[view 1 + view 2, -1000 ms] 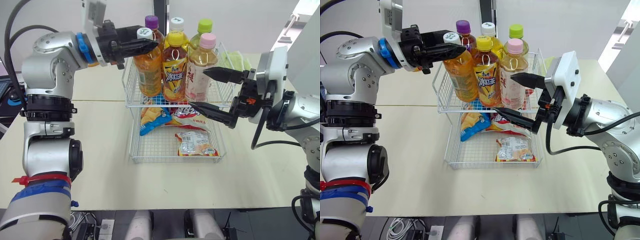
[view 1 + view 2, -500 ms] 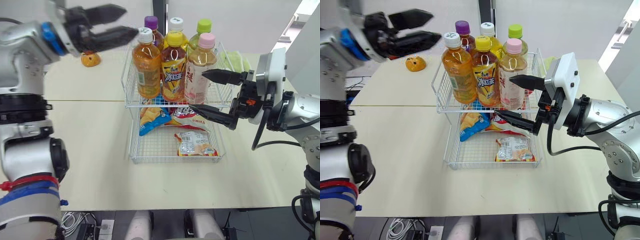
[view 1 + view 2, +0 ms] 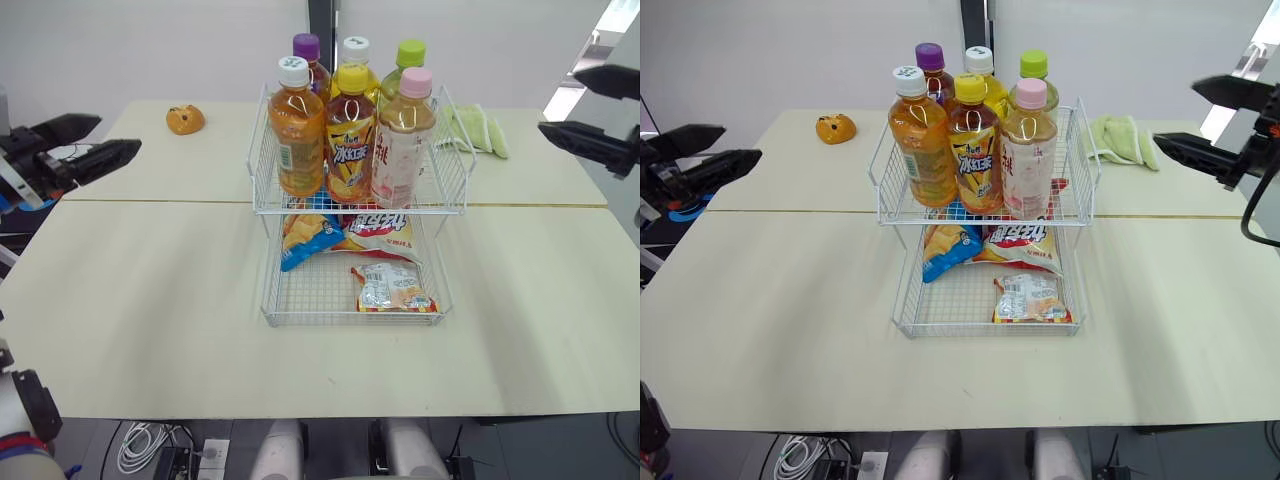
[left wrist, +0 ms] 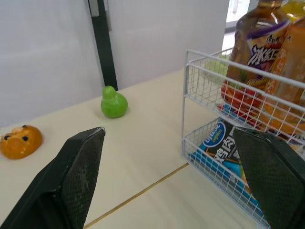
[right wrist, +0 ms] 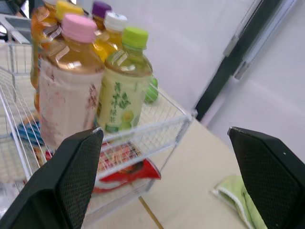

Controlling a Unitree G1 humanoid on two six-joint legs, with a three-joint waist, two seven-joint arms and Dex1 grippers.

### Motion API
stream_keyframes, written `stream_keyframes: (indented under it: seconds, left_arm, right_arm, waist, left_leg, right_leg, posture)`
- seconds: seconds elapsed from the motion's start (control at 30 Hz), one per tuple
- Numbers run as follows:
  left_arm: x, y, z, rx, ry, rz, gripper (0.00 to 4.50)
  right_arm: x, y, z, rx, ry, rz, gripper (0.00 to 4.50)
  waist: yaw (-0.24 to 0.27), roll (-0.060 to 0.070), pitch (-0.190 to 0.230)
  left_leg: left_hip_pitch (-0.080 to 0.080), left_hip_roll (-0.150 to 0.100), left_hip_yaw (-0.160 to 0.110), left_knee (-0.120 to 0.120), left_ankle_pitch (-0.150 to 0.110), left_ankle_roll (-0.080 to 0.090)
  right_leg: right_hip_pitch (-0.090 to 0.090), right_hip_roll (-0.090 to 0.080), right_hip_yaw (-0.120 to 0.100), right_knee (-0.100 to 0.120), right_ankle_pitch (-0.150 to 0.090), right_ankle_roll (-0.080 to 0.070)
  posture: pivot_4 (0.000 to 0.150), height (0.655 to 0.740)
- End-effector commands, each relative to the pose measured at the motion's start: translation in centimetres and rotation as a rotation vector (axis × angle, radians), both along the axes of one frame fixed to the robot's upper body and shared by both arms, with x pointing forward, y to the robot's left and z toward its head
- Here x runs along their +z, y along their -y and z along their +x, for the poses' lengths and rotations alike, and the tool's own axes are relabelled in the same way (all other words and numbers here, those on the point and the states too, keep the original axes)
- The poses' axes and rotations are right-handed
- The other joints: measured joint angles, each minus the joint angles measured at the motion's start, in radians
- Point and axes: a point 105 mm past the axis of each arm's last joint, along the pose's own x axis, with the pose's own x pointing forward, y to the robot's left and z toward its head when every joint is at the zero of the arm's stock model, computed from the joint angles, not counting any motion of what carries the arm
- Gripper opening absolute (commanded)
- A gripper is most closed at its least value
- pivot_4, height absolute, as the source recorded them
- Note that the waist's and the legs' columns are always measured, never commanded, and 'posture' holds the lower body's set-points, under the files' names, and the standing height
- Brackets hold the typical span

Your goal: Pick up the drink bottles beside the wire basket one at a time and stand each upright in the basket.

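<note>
Left eye view: six drink bottles (image 3: 345, 130) are standing upright in the wire basket (image 3: 355, 210), on its upper tier above snack packets (image 3: 392, 288). The left gripper (image 3: 115, 135) and right gripper (image 3: 560, 100) are hovering well apart from it, fingers spread, gripping nothing.

- Pale surface (image 3: 150, 320) — one seam crosses it.
- Two-tier wire basket (image 3: 350, 322) stands at its middle.
- Orange toy (image 3: 184, 119) far left — green cloth (image 3: 477, 128) far right.
- Green gourd-shaped thing (image 4: 113, 103) toward the far edge.
</note>
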Motion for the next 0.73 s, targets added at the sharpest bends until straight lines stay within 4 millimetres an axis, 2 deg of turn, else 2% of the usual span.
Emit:
stream_keyframes:
  seconds: [0.03, 0.13, 0.23, 0.4, 0.47, 0.53, 0.73]
  left_arm:
    - [-0.5, -0.3, -0.9, 0.024, 0.025, 0.032, 4.44]
    - [-4.2, -0.5, -0.9, 0.057, -0.063, 0.074, 4.44]
    - [-8.9, -0.8, -1.2, 0.103, -0.146, 0.144, 4.44]
    - [-12.6, 0.8, -0.9, 0.132, -0.162, 0.225, 4.44]
    - [-12.9, 1.4, -0.6, 0.122, -0.152, 0.224, 4.44]
    - [-12.4, 2.1, 0.0, 0.107, -0.128, 0.209, 4.44]
    - [-11.2, 2.9, 0.5, 0.065, -0.116, 0.206, 4.44]
  right_arm:
    - [-1.2, 1.7, 0.1, -0.023, -0.040, -0.092, 4.50]
    - [-4.7, 3.1, 0.7, -0.037, -0.132, -0.156, 4.50]
    - [-8.1, 3.8, 1.5, -0.048, -0.207, -0.128, 4.50]
    - [-12.0, 4.1, 2.0, -0.052, -0.289, -0.067, 4.50]
    - [-12.9, 4.3, 2.0, -0.056, -0.310, -0.053, 4.50]
    - [-13.4, 4.3, 1.9, -0.056, -0.318, -0.048, 4.50]
    - [-13.2, 4.2, 1.7, -0.062, -0.310, -0.038, 4.50]
  waist:
    - [0.000, 0.001, 0.000]
    - [0.000, 0.001, 0.000]
    - [0.001, 0.003, 0.000]
    - [0.003, 0.003, 0.000]
    - [0.004, 0.003, -0.001]
    - [0.006, 0.003, -0.001]
    - [0.005, 0.003, -0.001]
  left_leg:
    - [0.000, 0.000, 0.000, 0.000, 0.000, 0.000]
    - [0.000, 0.001, 0.001, 0.000, 0.000, 0.000]
    - [0.000, 0.001, 0.001, -0.001, 0.000, 0.000]
    - [0.001, 0.001, 0.001, 0.000, 0.000, 0.000]
    - [0.001, 0.001, 0.001, 0.000, 0.000, 0.000]
    - [0.001, 0.001, 0.001, 0.000, 0.000, 0.000]
    - [0.001, 0.000, 0.001, 0.000, 0.000, 0.000]
  right_leg:
    - [0.000, 0.000, 0.000, 0.000, 0.000, 0.000]
    - [0.000, 0.000, 0.001, 0.000, 0.000, 0.000]
    - [0.000, -0.002, 0.001, 0.000, 0.000, 0.000]
    - [0.000, -0.001, 0.001, 0.000, 0.000, 0.000]
    - [0.000, -0.002, 0.002, 0.000, 0.000, 0.000]
    - [0.000, -0.002, 0.002, 0.000, 0.000, 0.000]
    - [0.001, -0.001, 0.001, 0.000, 0.000, 0.000]
  posture:
    - [0.150, 0.7400]
    - [0.150, 0.7400]
    - [0.150, 0.7400]
    - [0.150, 0.7400]
    - [0.150, 0.7400]
    - [0.150, 0.7400]
    - [0.150, 0.7400]
